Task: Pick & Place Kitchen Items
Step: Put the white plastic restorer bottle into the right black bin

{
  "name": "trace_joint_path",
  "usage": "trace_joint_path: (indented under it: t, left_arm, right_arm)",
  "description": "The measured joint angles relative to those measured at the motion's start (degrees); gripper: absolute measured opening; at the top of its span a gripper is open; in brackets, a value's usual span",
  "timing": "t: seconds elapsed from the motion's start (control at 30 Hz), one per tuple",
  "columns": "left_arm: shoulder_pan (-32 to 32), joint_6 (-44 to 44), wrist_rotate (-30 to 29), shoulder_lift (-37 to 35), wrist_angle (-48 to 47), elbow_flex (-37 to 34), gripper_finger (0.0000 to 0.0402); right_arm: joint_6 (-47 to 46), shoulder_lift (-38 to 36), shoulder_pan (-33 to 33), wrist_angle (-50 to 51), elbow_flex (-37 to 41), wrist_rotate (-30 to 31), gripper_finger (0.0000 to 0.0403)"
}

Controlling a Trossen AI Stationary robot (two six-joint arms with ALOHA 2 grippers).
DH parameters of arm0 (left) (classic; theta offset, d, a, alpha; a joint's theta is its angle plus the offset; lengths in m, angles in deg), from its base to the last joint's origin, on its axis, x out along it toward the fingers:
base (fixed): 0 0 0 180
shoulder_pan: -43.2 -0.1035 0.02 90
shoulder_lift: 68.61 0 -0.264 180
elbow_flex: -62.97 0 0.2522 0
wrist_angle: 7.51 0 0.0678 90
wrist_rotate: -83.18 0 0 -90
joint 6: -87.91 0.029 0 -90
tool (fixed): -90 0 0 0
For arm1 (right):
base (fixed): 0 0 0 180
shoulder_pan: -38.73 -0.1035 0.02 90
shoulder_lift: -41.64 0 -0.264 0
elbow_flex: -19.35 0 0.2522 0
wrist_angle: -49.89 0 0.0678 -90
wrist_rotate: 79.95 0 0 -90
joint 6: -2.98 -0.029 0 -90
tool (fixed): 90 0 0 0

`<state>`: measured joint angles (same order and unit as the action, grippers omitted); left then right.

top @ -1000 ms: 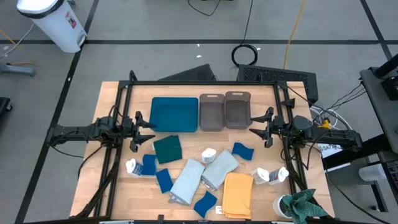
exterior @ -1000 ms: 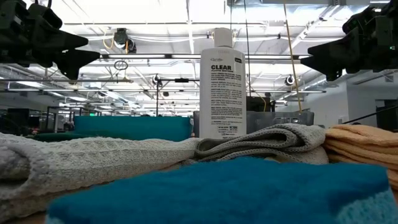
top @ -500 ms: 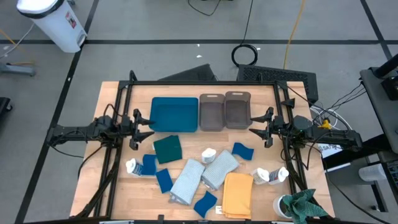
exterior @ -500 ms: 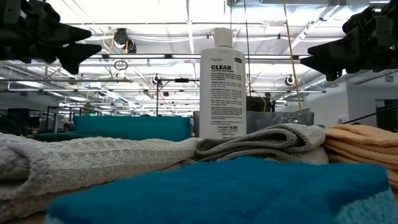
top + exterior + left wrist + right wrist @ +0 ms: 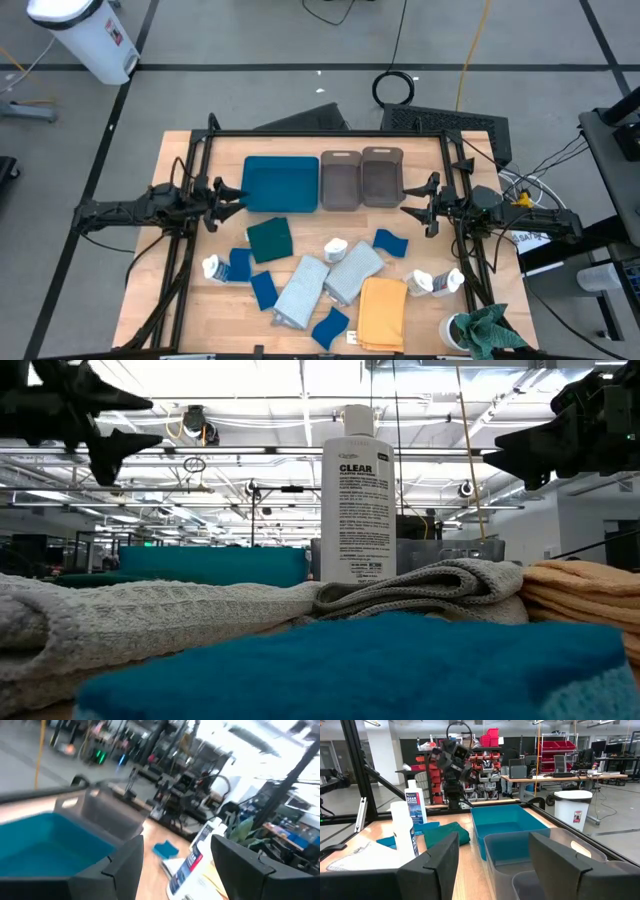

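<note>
While both arms are hovering above the wooden table [image 5: 170, 150], the left gripper [image 5: 232, 197] is hanging beside the teal tray [image 5: 280, 184] with its fingers spread and holding nothing. Across the table, the right gripper [image 5: 408, 207] is waiting near the two grey-brown bins [image 5: 361, 178], fingers likewise apart and empty. Below them, the kitchen items are lying scattered: white bottles [image 5: 335, 248], blue sponges [image 5: 391, 242], a dark teal cloth [image 5: 269, 240], pale grey cloths [image 5: 303, 290] and a mustard yellow cloth [image 5: 382, 312]. A dark green rag [image 5: 487, 331] is sitting at the table's corner.
</note>
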<state>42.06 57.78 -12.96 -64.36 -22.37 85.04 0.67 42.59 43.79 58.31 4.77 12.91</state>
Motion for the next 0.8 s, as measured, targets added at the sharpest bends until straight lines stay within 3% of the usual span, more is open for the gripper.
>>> trace_joint_path:
  t: [0.1, 0.27, 0.4, 0.5, 0.67, 0.8]
  left_arm:
    - [0.1, -3.3, 1.3, 5.0, -9.8, 8.9, 0.0256]
    - [1.4, -6.4, 9.5, 18.5, -26.6, 24.8, 0.0284]
    - [3.6, -8.2, 16.2, 30.8, -44.8, 37.8, 0.0283]
    - [5.7, -12.6, 17.3, 38.7, -59.1, 45.9, 0.0274]
    - [9.9, -25.5, 17.6, 47.9, -72.7, 52.8, 0.0258]
    - [14.1, -35.6, 20.6, 51.5, -74.5, 53.4, 0.0246]
  right_arm:
    - [0.0, 0.0, 0.0, 0.0, 0.0, 0.0, 0.0210]
    - [0.0, 0.0, 0.0, 0.0, 0.0, 0.0, 0.0210]
    - [0.0, 0.0, 0.0, 0.0, 0.0, 0.0, 0.0210]
    - [0.0, 0.0, 0.0, 0.0, 0.0, 0.0, 0.0210]
    - [0.0, 0.0, 0.0, 0.0, 0.0, 0.0, 0.0210]
    - [0.0, 0.0, 0.0, 0.0, 0.0, 0.0, 0.0210]
